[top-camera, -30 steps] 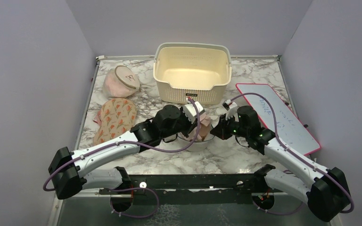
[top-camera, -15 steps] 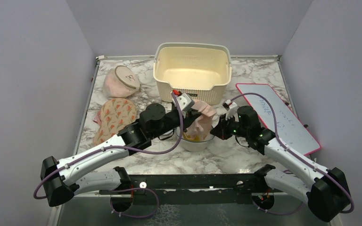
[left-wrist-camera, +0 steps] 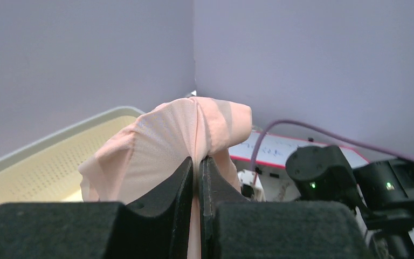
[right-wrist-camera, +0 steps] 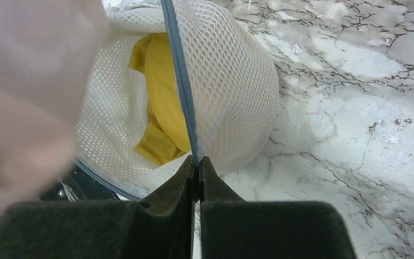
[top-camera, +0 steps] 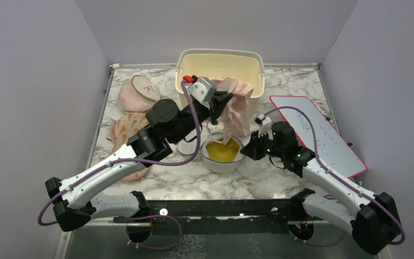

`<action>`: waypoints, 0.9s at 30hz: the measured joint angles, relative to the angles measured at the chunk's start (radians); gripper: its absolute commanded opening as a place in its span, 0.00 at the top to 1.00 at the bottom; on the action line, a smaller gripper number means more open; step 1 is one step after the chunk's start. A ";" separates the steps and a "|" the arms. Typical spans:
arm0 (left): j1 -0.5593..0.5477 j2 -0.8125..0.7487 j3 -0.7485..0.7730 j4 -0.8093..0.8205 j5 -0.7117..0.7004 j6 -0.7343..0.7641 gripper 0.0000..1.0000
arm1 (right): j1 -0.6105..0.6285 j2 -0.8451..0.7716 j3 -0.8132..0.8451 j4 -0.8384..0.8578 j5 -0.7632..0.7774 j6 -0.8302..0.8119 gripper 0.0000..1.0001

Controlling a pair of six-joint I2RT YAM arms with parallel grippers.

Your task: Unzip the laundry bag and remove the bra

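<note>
The white mesh laundry bag [top-camera: 223, 152] sits open at mid-table, a yellow garment [right-wrist-camera: 164, 110] still inside. My left gripper [top-camera: 219, 102] is shut on the pale pink bra [top-camera: 234, 110] and holds it high above the bag, in front of the cream basket; its lower end hangs just over the bag's mouth. In the left wrist view the pink fabric [left-wrist-camera: 178, 137] is pinched between the jaws. My right gripper [top-camera: 252, 149] is shut on the bag's grey zip rim [right-wrist-camera: 183, 102] at its right side, with my right gripper [right-wrist-camera: 197, 168] a little above the table.
A cream perforated basket [top-camera: 193, 56] stands at the back. A pinkish round bag [top-camera: 138, 93] and a floral pouch [top-camera: 124, 127] lie at the left. A pink-framed whiteboard [top-camera: 323, 135] lies at the right. Grey walls enclose the table.
My left gripper has risen and moved back toward the basket, pulling the pink bra up out of the bag. The yellow garment inside now shows. The right gripper has held still.
</note>
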 measured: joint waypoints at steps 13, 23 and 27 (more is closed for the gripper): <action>0.008 0.231 0.307 0.047 -0.282 0.124 1.00 | 0.000 -0.001 0.000 0.000 0.000 0.000 0.99; 0.185 0.528 0.512 0.068 -0.317 0.050 1.00 | 0.000 -0.001 0.000 0.000 0.000 0.000 0.99; 0.264 0.711 0.713 -0.016 -0.316 -0.030 1.00 | 0.000 -0.001 0.000 0.000 0.000 0.000 0.99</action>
